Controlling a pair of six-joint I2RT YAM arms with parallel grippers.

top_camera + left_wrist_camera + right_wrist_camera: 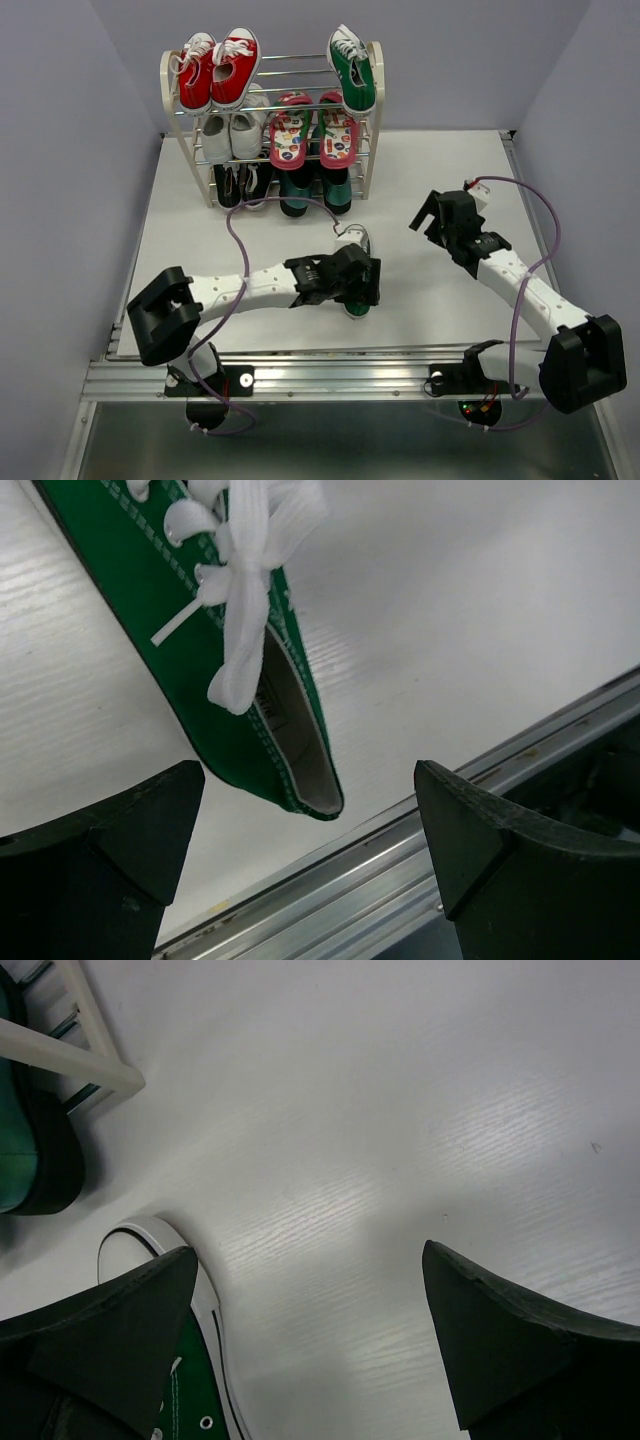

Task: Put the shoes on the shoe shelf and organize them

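Green sneaker [352, 68] on shelf [377, 140], second sneaker [215, 730] on table [430, 300]; left end effector [308, 780], right end effector [310, 1270] apart.

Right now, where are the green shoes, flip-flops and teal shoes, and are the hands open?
Left hand, open, over the loose green sneaker.
Right hand, open, holding nothing.
Loose green sneaker, on the table, not shelved.
Other green sneaker, on the top tier.
Flip-flops, on the middle tier.
Teal slip-ons, on the bottom tier.
Shoe shelf, standing upright.

The green sneaker [125, 560] is showing woven cloth with flat white laces; the table [480, 600] is looking matt and faintly wood-grained; the rods of the shoe shelf [295, 62] are gleaming like chrome.
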